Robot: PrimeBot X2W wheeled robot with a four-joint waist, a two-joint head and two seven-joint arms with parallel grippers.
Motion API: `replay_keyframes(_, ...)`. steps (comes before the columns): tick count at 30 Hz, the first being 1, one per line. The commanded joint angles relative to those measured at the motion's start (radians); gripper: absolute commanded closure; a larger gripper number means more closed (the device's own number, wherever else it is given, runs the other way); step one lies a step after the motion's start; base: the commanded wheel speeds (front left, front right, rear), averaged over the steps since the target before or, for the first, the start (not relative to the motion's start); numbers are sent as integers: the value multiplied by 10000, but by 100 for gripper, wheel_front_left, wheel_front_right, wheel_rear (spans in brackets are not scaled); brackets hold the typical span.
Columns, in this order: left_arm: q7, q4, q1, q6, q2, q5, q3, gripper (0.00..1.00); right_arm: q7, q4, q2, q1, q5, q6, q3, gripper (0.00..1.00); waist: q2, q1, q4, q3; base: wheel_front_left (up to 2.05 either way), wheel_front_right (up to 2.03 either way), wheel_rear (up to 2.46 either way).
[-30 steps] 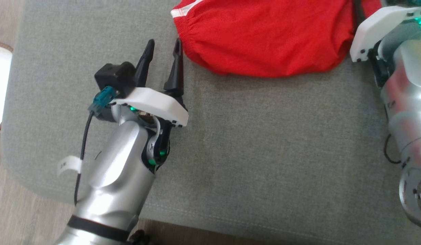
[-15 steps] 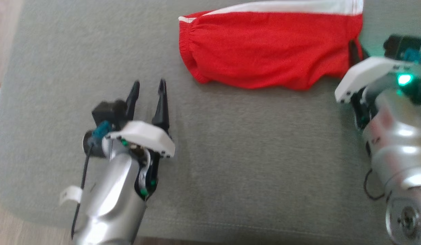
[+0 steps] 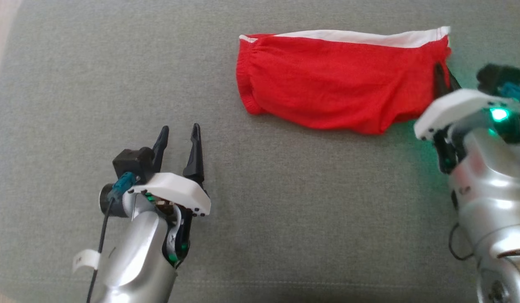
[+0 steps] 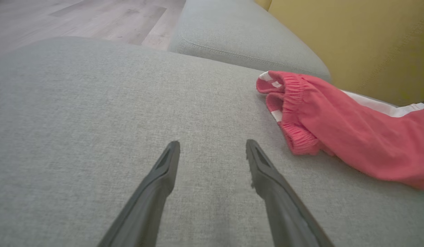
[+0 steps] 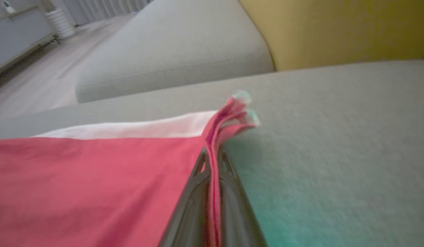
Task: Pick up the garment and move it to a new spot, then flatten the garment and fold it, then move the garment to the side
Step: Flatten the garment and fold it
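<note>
Seemingly the folding has begun: the right gripper (image 5: 212, 159) clamps the garment (image 3: 335, 80) at its three-o'clock edge. The left gripper (image 3: 179, 131), at eight o'clock, gapes empty. Moving the garment to the side awaits.

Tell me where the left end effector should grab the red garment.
Grip the gathered elastic end of the red garment, coming from the robot's left with the open left end effector. It lies bunched and free, opposite the corner the right end effector pinches.

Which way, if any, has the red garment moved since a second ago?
Yes. The red garment, pinched in the right tool, has slid toward the robot's right: its gathered end now lies farther from the left edge of the grey cushion.
</note>
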Motion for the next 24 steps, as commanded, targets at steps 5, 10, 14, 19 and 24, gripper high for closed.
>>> replay_keyframes(5,-59,-199,128,-13,191,-48,315,0,108,-1435,597,-513,517,37,1490,100,0,1,372,-118,0,0,0)
replay_keyframes(10,-59,-244,246,31,191,-324,52,0,706,-2555,868,-485,1187,37,2915,100,0,1,981,-223,0,0,0)
replay_keyframes(14,-59,-275,284,94,191,-478,-211,0,1188,-3102,959,-307,1634,37,3855,100,0,1,1579,-240,0,0,0)
replay_keyframes(19,-59,-337,320,175,191,-665,-521,0,1533,-3249,999,-112,2102,37,4842,100,0,1,2132,-245,0,0,0)
replay_keyframes(24,-59,-330,292,262,191,-769,-768,0,1298,-3325,1002,22,2671,37,5354,0,0,1,2339,-284,0,0,0)
